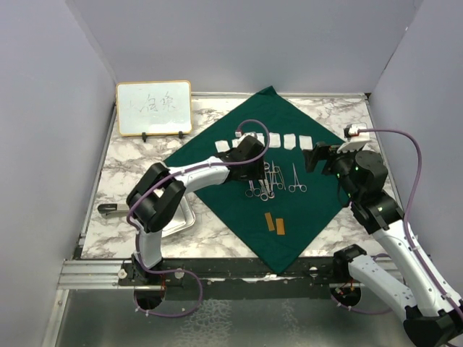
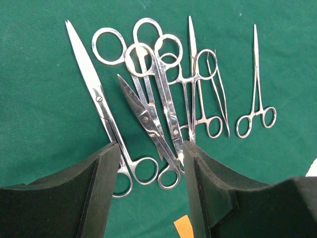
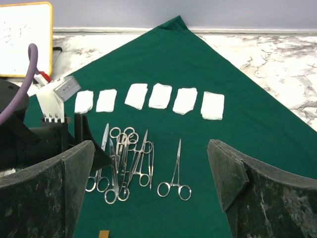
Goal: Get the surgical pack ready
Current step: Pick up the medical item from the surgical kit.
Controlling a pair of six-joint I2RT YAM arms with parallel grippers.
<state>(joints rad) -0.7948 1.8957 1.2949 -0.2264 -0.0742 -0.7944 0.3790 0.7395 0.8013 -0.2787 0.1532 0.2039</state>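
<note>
the surgical pack is laid open: the green drape (image 1: 293, 213) is spread corner-on over the marble table (image 1: 130, 163), with a row of white gauze squares (image 3: 161, 95) on its far half and the silver instruments (image 1: 269, 182) heaped near its middle. the steel tray (image 1: 189, 217) sits off the cloth on the left, partly under the left arm. the left gripper (image 2: 151, 148) hangs right over the near end of the heap with its jaws apart and clamped on nothing. the ring handles of the long scissors (image 2: 99, 104) and the small scissors (image 2: 146, 119) lie in the gap between its fingers (image 2: 106, 168). both blades run away from the claw at a slant to the left, so the long axes lie across the line on which the jaws close, which looks right for a pinch at the handles. one forceps (image 2: 257, 99) lies apart to the right, outside the gap. the right gripper (image 3: 151, 148) is wide open and holds nothing, above the drape's right corner and well apart from the heap, so the left arm is clearly the nearer one.
</note>
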